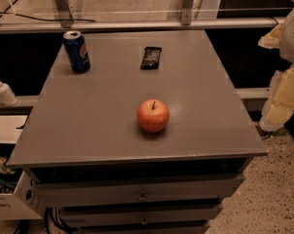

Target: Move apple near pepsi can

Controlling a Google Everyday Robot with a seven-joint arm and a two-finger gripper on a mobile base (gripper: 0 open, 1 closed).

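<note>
The apple [153, 115], round and red-orange with a short dark stem, sits on the grey cabinet top [108, 106], a little right of centre and towards the front. The pepsi can [77, 51], dark blue with a silver top, stands upright at the back left corner, well apart from the apple. My gripper [279, 106], a pale yellowish-white shape, hangs at the right edge of the view. It is off the side of the cabinet top and far to the right of the apple, holding nothing that shows.
A flat black snack bar wrapper [151, 57] lies at the back middle. Drawers [142, 191] run under the front edge. A white pump bottle [3, 90] stands on a ledge to the left. A rail and glass panel [137, 24] run behind the cabinet. A box [8, 199] stands on the floor at lower left.
</note>
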